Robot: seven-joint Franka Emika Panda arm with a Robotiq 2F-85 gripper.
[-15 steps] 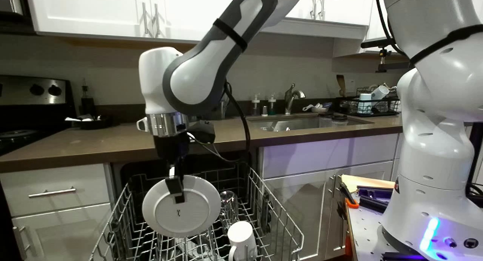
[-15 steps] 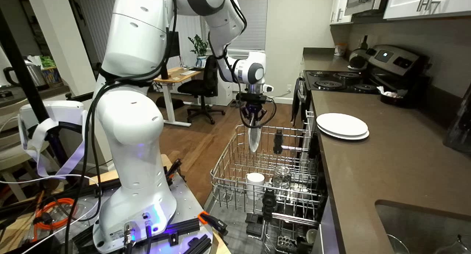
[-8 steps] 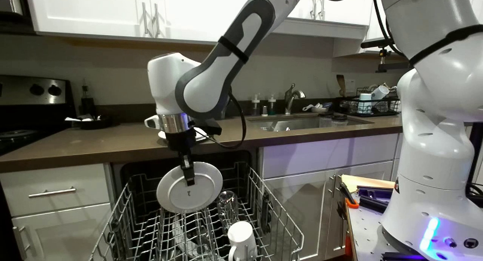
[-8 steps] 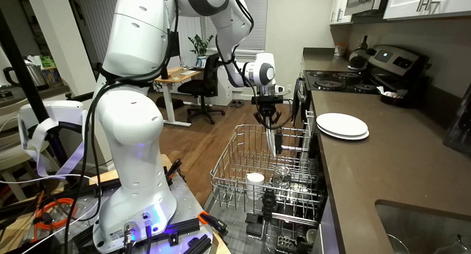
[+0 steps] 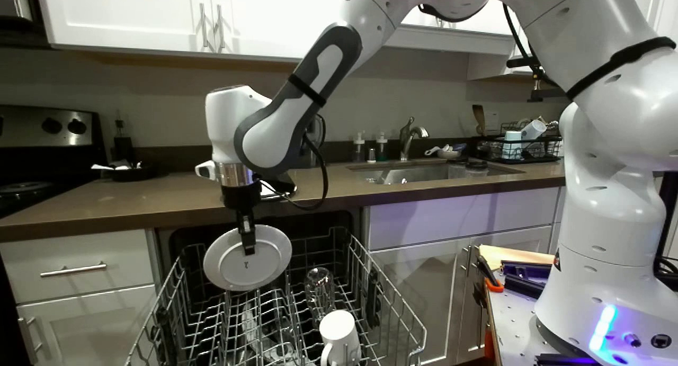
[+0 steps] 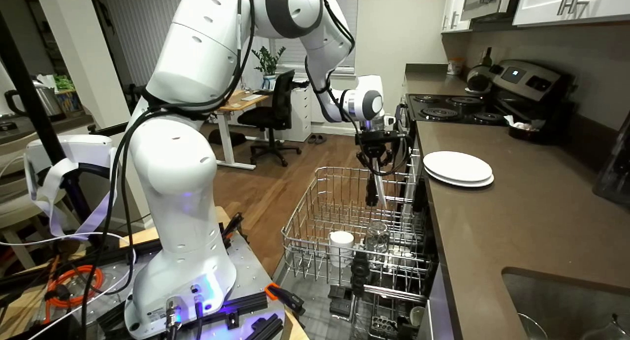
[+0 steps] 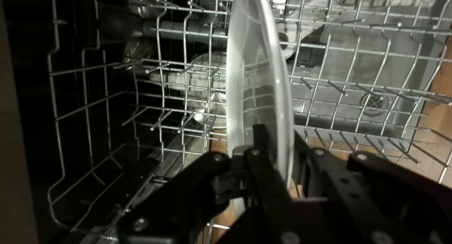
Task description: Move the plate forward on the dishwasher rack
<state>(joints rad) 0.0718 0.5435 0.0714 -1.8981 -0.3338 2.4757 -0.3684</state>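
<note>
The plate (image 5: 267, 273) is white and stands almost upright on its edge, with its underside facing that exterior view. In the other views it shows nearly edge-on (image 6: 380, 190), slightly tilted, and from above (image 7: 259, 67). My gripper (image 5: 248, 244) points down and is shut on the plate's upper rim, one finger on each face, as the wrist view shows (image 7: 280, 140). The dishwasher rack (image 5: 389, 285) is pulled out below, a grey wire basket with rows of tines (image 6: 364, 170). The plate hangs over its rear part. I cannot tell whether its lower edge touches the tines.
A white mug (image 5: 339, 331) and a clear glass (image 5: 319, 292) stand in the rack; both also show in an exterior view, mug (image 6: 341, 246) and glass (image 6: 377, 236). Stacked white plates (image 6: 457, 167) lie on the brown counter (image 6: 517, 202) beside the rack. The counter edge overhangs the dishwasher.
My gripper has carried the plate toward the counter side and the rack's rear, with the plate higher in one picture. In the last half second it also shifted slightly toward the stove. The grip is kept.
</note>
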